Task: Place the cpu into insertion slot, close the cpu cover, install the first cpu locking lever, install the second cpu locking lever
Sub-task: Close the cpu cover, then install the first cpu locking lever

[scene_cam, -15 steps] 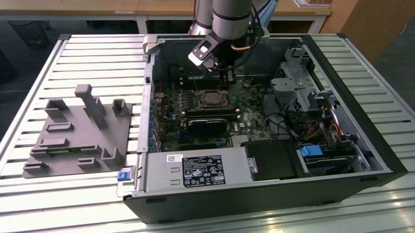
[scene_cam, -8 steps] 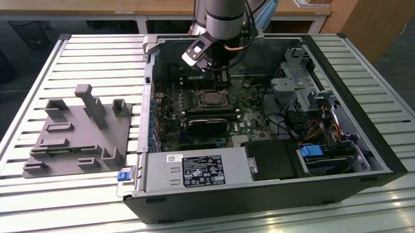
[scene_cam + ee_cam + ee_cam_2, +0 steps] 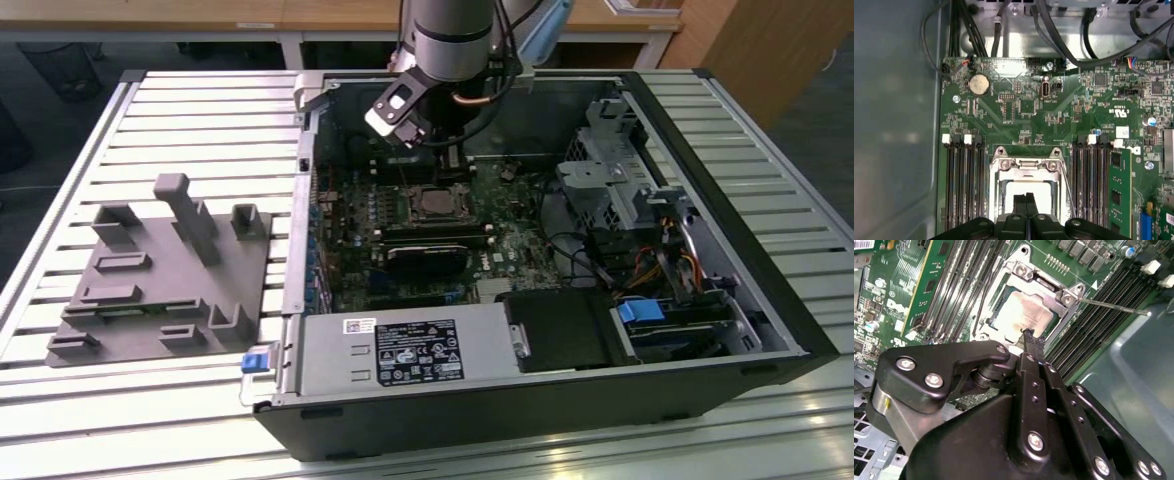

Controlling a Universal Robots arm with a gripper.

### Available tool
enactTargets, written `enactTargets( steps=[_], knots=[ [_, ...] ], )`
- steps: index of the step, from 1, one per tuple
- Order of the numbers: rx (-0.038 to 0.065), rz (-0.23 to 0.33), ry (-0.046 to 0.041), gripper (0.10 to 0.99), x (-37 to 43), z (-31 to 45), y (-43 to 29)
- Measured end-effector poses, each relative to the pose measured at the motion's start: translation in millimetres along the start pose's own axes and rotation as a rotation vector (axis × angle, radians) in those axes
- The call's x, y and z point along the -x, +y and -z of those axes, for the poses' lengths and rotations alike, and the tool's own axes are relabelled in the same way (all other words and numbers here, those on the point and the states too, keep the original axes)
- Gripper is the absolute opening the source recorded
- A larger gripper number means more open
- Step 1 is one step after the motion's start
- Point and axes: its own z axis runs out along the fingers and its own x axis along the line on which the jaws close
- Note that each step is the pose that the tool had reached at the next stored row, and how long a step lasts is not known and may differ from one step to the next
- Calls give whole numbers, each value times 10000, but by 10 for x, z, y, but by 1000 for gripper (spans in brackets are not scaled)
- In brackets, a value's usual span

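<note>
cpu (image 3: 1026, 187): my gripper (image 3: 1026, 196) hides part of it in the first wrist view.
cpu cover (image 3: 1026, 172): its sides run under my gripper there.
arm (image 3: 447, 40): mine, cut off at the exterior view's top.

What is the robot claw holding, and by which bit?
Nothing: the gripper is shut and empty, its tips close to the cpu.
</note>
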Motion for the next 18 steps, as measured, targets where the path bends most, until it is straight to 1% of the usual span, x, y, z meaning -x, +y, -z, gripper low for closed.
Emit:
enactTargets(
  steps=[9,14,18],
  knots=[
    [0,-1,0,106,0,0,-28],
    [0,0,0,106,1,2,-29],
    [0,0,0,106,0,18,-28]
  ],
)
